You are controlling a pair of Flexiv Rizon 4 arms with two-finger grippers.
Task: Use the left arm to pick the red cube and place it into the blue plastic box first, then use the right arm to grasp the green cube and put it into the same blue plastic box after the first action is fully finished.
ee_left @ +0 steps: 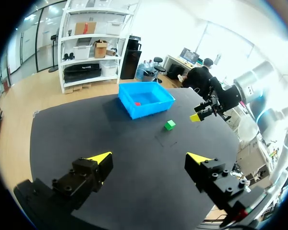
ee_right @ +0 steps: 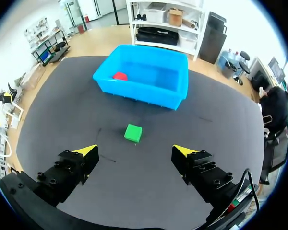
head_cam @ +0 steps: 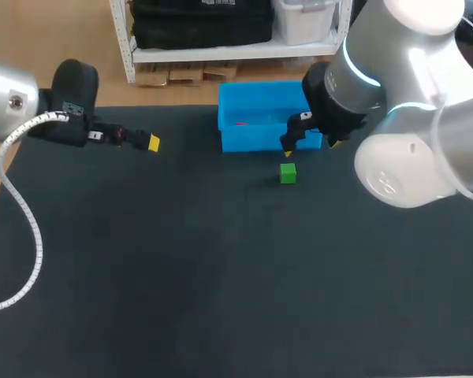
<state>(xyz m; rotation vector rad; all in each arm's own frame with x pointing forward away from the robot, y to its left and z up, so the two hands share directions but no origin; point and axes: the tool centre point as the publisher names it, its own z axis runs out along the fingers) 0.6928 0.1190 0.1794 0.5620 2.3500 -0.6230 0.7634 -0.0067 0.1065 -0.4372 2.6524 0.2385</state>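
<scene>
I count one box [head_cam: 252,140], one red cube [head_cam: 241,123], one green cube [head_cam: 288,173] and my two arms over the dark table [head_cam: 221,276].

My left arm [head_cam: 16,102] comes in from the left edge and lies nearly level over the far left of the table. It points toward the box but is well apart from it. The left gripper [head_cam: 150,142] hangs above bare table. In its own wrist view the left gripper [ee_left: 149,157] has its fingers spread wide with nothing between them. The box [ee_left: 139,111] and the green cube [ee_left: 170,124] are far ahead of it.

The box stands at the table's far edge, near the middle. The red cube [ee_left: 138,103] lies inside it, on the floor toward its left end, so that cube is already placed.

The green cube sits on the table just in front of the box, toward its right end and not touching it.

My right arm [head_cam: 410,94] comes in from the right and bends down toward the box's near wall. The right gripper [head_cam: 309,148] hangs over that wall's right end, just behind the green cube. In the right wrist view, the right gripper [ee_right: 134,150] is spread wide and holds nothing. The green cube [ee_right: 133,132] lies ahead of it, in line with the gap between the fingers and touching neither. Beyond it are the box [ee_right: 149,96] and the red cube [ee_right: 119,75].
</scene>
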